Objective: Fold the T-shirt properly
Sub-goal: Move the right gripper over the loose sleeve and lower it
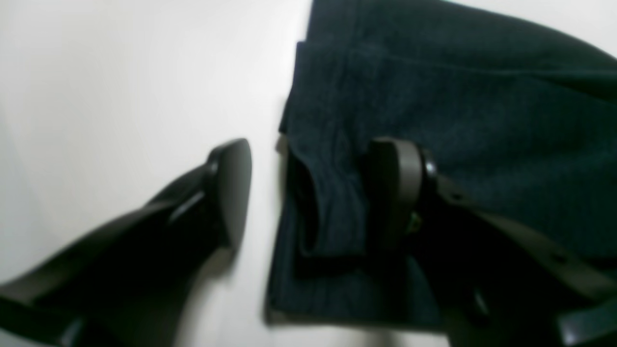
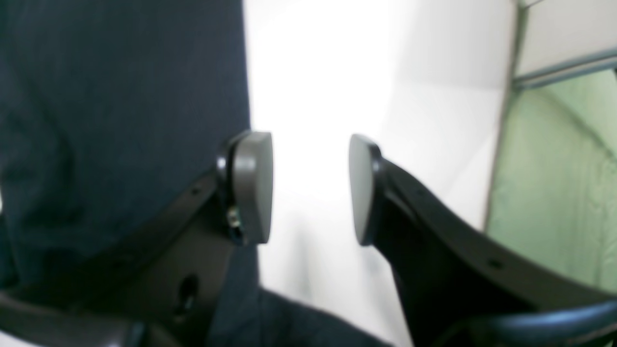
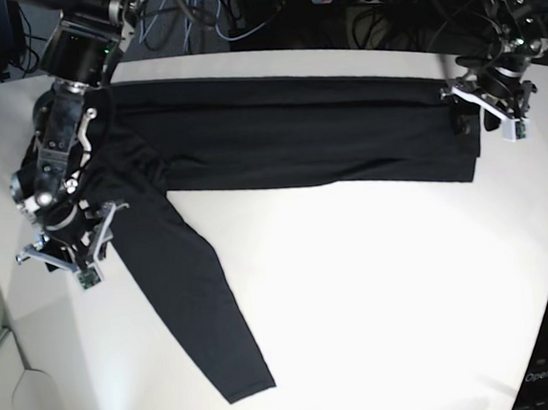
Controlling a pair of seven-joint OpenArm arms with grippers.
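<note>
Cloth dominates the base view: the T-shirt (image 3: 287, 137) lies on the white table (image 3: 387, 291) as a long dark band across the upper half, seemingly already doubled lengthwise, while one long sleeve (image 3: 191, 299) runs off from the body toward 5 o'clock, ending near the table's front edge. That loose sleeve is, in my judgement, what remains to be brought in before the band can be folded across. The two arms sit at opposite ends of the band, at roughly 9 and 3 o'clock of it, probably so each can take one end. The left hand (image 1: 308, 193) is at the end on the right in the base view; in its wrist view the fingers are spread wide, one pad (image 1: 234, 188) over bare table and the other (image 1: 395, 188) over the layered cloth edge, so the stacked hem sits between them, not pinched. Whether the pad touches the cloth is hard to tell through the blur. The right hand (image 2: 311, 188) hangs by the shoulder end beside the sleeve's root; its pads stand well apart with only white table between them, the shirt lying at 9 o'clock of the gap, and it holds nothing.
</note>
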